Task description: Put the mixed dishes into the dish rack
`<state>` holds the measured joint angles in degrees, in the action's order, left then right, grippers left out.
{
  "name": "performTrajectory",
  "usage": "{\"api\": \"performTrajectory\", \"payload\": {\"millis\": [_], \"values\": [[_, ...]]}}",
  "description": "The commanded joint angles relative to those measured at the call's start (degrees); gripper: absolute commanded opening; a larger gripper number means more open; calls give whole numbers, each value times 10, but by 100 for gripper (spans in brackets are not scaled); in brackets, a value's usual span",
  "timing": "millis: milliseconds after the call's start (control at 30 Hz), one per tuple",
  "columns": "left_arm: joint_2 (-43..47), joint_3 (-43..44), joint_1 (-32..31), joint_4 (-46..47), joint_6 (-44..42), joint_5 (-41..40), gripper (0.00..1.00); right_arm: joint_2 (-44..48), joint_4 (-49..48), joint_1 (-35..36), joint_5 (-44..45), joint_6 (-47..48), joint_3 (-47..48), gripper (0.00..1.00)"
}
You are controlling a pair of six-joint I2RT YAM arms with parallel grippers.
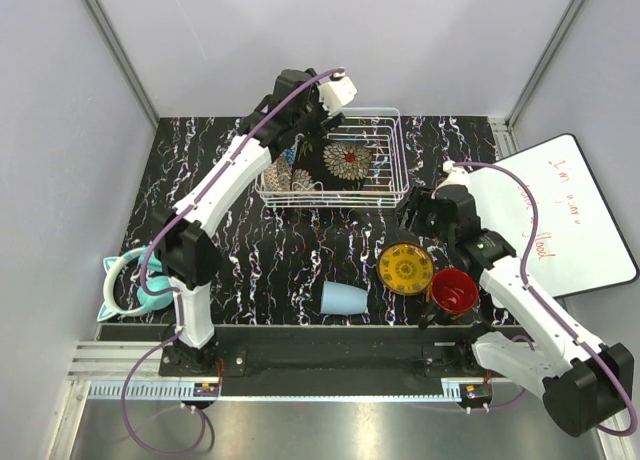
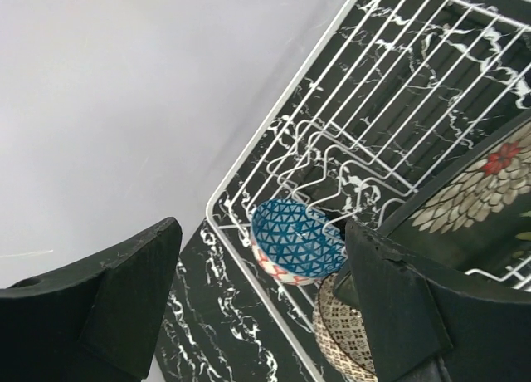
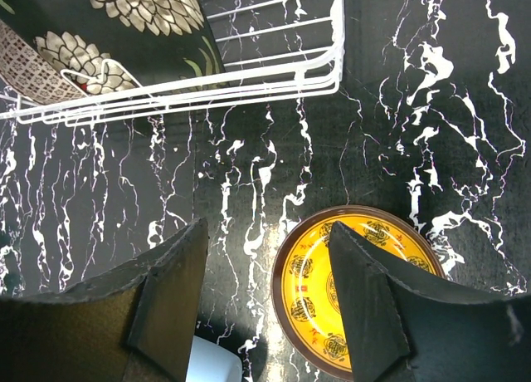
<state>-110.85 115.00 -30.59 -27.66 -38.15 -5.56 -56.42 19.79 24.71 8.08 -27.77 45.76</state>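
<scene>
Two black fingers of the left gripper point(image 2: 261, 232) frame the wrist view, spread wide with nothing between them, poised over one corner of the white wire dish rack point(image 3: 249, 81). Below that gap a blue patterned bowl point(image 2: 294, 237) sits tipped on its side among the tines, a beige patterned bowl point(image 2: 340, 340) just beside it. Next along, the black square floral plate point(image 2: 473, 199) leans on edge inside the rack.

The right gripper point(image 3: 267, 231) hangs over the black marbled table point(image 1: 250, 270) just outside the rack's near rail, its jaws parted and holding nothing. One of its fingers crosses the view of a yellow ornate round plate point(image 3: 307, 291) lying flat on the table; whether it touches the plate cannot be told. Just beside that plate stands a red-inside dark floral mug point(image 1: 453, 290), and a light-blue cup point(image 1: 343, 298) lies on its side near the front edge, between the two arms.

Teal rounded items point(image 1: 125, 285) sit at the table's left edge, a whiteboard point(image 1: 560, 210) at its right.
</scene>
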Motion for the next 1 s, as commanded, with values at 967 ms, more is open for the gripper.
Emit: {"api": "performTrajectory", "payload": {"millis": [967], "values": [[-54,76,-11,-48,-5,89,99,24,-3,-5,16,-16,1,69]]}}
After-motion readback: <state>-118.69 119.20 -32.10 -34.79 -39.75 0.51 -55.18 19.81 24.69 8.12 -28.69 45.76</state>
